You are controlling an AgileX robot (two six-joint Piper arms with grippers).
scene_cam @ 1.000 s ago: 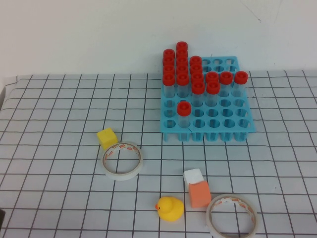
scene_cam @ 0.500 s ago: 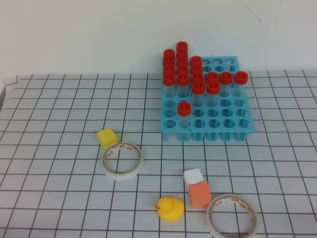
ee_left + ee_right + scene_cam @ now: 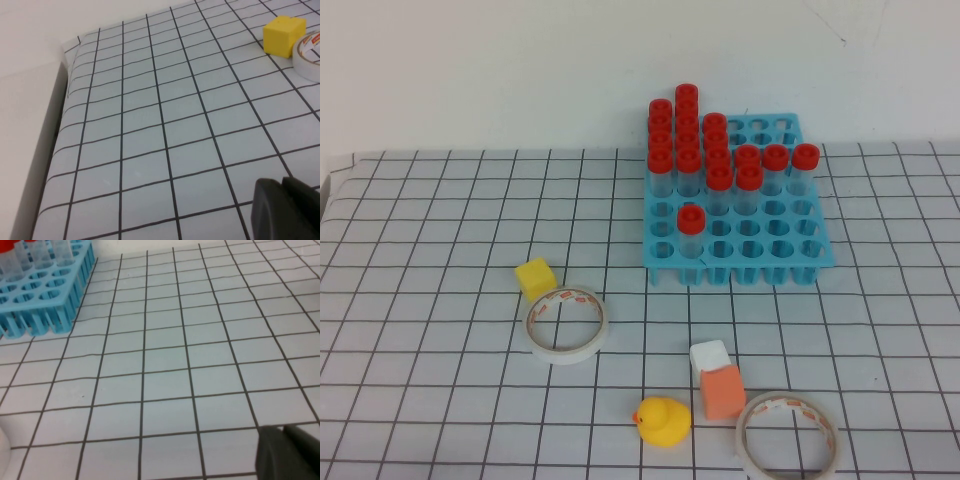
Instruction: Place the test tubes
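Observation:
A blue test tube rack (image 3: 760,268) stands at the back right of the gridded table. Several red-capped test tubes (image 3: 688,132) fill its far left holes, and one tube (image 3: 691,226) stands alone nearer the front. Neither arm shows in the high view. In the left wrist view my left gripper (image 3: 282,187) hovers shut and empty over bare grid near the table's left edge. My right gripper (image 3: 282,432) is shut and empty over the grid, to the right of the rack (image 3: 45,305).
A yellow cube (image 3: 535,276) touches a tape roll (image 3: 566,322) left of centre. A yellow duck (image 3: 663,420), an orange block (image 3: 723,390), a white block (image 3: 709,354) and a second tape roll (image 3: 788,436) lie near the front. The cube (image 3: 283,34) also shows from the left wrist.
A dark bit of the left arm at the lower left corner of the high view has slipped out of sight. Nothing on the table has moved.

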